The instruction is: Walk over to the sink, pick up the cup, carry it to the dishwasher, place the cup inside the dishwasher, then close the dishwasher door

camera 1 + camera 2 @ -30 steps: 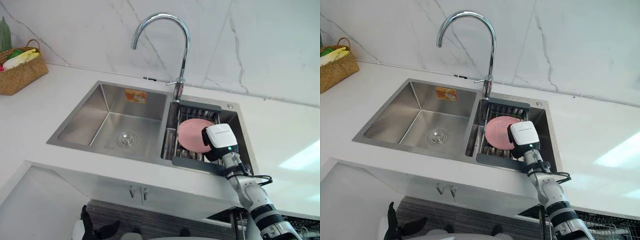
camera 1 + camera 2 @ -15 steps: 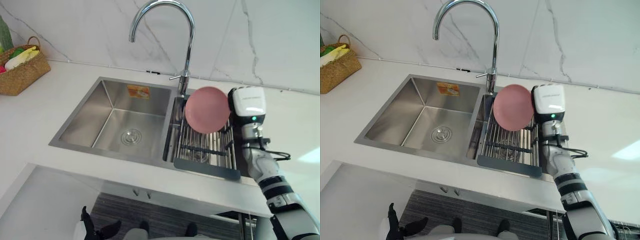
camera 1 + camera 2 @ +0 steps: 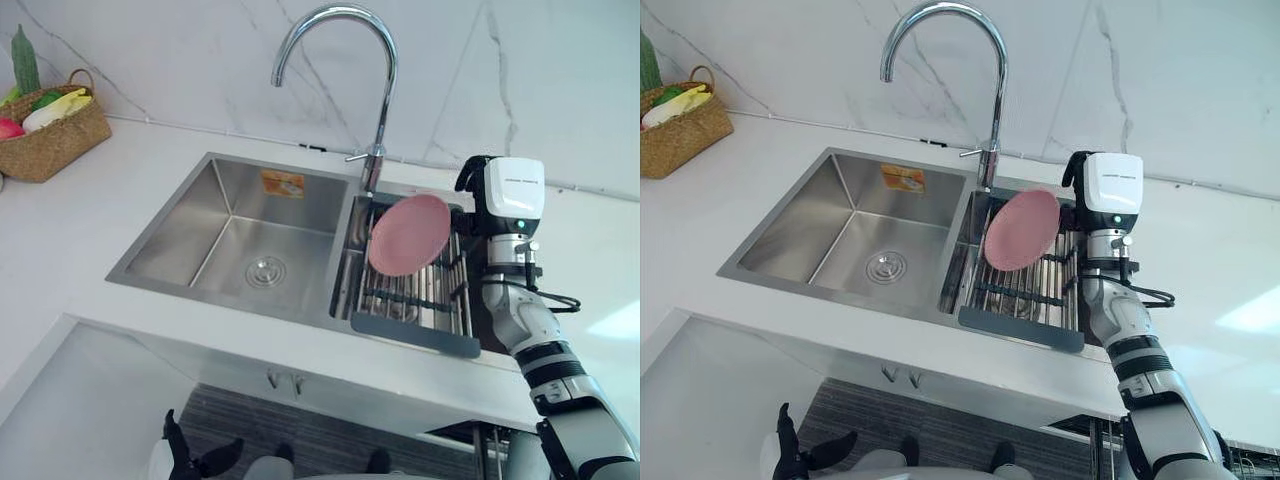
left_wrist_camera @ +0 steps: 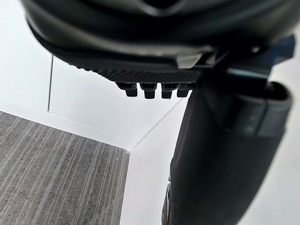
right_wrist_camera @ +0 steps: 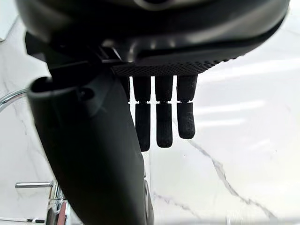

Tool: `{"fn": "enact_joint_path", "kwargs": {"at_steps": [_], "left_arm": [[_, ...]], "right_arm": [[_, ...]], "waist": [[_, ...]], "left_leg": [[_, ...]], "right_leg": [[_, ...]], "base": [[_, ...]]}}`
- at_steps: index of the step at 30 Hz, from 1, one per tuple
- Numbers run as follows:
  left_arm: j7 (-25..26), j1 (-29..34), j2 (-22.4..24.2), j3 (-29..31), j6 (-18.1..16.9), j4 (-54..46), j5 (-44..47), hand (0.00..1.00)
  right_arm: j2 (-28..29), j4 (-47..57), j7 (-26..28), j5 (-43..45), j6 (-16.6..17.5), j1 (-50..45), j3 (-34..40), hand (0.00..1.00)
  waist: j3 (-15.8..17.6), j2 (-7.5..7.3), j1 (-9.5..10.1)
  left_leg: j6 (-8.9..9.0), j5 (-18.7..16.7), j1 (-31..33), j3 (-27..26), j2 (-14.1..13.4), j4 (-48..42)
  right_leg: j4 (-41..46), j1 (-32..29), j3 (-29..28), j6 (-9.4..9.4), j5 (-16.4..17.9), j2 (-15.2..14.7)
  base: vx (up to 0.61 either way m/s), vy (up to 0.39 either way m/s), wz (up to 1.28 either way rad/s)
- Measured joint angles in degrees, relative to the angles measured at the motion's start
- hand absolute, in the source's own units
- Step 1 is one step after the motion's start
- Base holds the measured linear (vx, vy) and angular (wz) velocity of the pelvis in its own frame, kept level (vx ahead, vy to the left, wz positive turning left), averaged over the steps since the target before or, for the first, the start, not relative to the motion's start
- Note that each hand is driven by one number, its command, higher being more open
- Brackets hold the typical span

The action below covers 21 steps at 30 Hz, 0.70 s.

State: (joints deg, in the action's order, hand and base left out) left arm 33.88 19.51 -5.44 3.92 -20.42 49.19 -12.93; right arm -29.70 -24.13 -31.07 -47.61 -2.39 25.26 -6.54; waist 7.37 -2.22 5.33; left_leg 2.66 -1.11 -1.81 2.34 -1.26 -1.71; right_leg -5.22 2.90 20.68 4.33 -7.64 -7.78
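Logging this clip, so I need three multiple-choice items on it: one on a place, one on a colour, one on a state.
1. Where is the basket? A in a drawer; B on the counter; C on the floor.
2. What colour is the plate? A blue; B white; C pink.
3. The fingers of the right hand are: A bent; B curled round the tap; C gripping a cup.
Answers: B, it stands at the counter's left end; C, its face is pink; A, the right eye view shows them bent.
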Motion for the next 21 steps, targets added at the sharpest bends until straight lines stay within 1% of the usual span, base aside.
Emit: {"fn": "enact_joint_path", "kwargs": {"at_steps": [1,2,3,6,9,14,16,21], "left_arm": [[0.0,0.0,0.01,0.01,0.01,-0.03,0.0,1.0],[-0.01,-0.02,0.03,0.02,0.12,-0.19,0.01,1.0],[-0.05,-0.03,0.03,0.04,0.16,-0.37,0.0,1.0],[-0.12,0.41,0.02,0.17,0.34,-2.1,-0.03,1.0],[-0.16,0.25,0.02,0.17,0.31,-2.52,-0.03,1.0],[-0.39,0.08,-0.05,0.34,0.28,-2.65,-0.01,1.0],[-0.45,0.16,-0.03,0.78,0.29,-2.64,-0.01,1.0],[-0.5,0.25,-0.13,1.37,0.3,-2.64,0.02,1.0]], "right_arm": [[0.17,0.42,0.73,1.89,0.28,-0.47,0.56,1.0],[0.52,1.48,2.7,5.13,0.64,-1.65,2.22,1.0],[0.71,2.6,4.54,6.23,0.66,-2.91,3.7,1.0],[0.71,3.87,7.76,6.27,1.13,-5.28,4.65,1.0],[0.79,5.29,9.6,6.2,1.57,-6.74,4.65,1.0],[0.79,7.99,12.24,3.34,3.5,-9.36,4.93,1.0],[0.78,9.62,13.6,0.55,5.22,-10.42,5.01,1.0],[0.31,12.68,16.59,-2.3,8.08,-12.2,5.11,1.0]], "waist": [[-0.01,-0.01,-0.03],[-0.02,-0.03,-0.1],[-0.03,-0.04,-0.19],[-0.04,-0.18,-0.96],[-0.02,-0.22,-1.48],[-0.19,-0.75,-1.61],[-0.3,-0.92,-1.7],[-0.47,-1.18,-2.05]], "left_leg": [[0.14,0.09,-0.01,0.0,-0.02,0.03],[0.11,0.11,-0.07,0.0,-0.04,0.15],[0.04,0.16,-0.14,-0.01,-0.04,0.28],[-0.33,0.26,-0.36,-0.12,-0.04,0.37],[-0.46,0.18,-0.69,-0.36,-0.03,0.37],[-0.57,0.08,-1.09,-0.8,-0.01,0.36],[-0.54,0.06,-1.18,-0.98,-0.05,0.35],[-0.37,-0.06,-1.21,-1.14,-0.08,0.35]], "right_leg": [[0.0,0.0,0.0,-0.01,0.0,0.02],[0.01,0.01,0.0,-0.22,-0.14,0.04],[0.02,0.01,0.0,-0.25,-0.17,0.04],[0.27,0.1,-0.1,-0.22,-0.2,0.08],[0.29,0.27,-0.32,-0.21,-0.19,0.08],[0.26,0.44,-0.84,-0.21,-0.19,0.06],[0.04,0.45,-1.01,-0.21,-0.18,0.09],[0.02,0.42,-1.17,-0.2,-0.15,0.07]], "base": [[0.0,0.0,0.0],[0.0,0.0,0.0],[0.0,0.0,0.0],[0.02,0.006,-0.02],[0.01,0.012,-0.05],[-0.03,0.012,-0.04],[-0.06,0.002,-0.04],[-0.03,0.001,-0.02]]}}
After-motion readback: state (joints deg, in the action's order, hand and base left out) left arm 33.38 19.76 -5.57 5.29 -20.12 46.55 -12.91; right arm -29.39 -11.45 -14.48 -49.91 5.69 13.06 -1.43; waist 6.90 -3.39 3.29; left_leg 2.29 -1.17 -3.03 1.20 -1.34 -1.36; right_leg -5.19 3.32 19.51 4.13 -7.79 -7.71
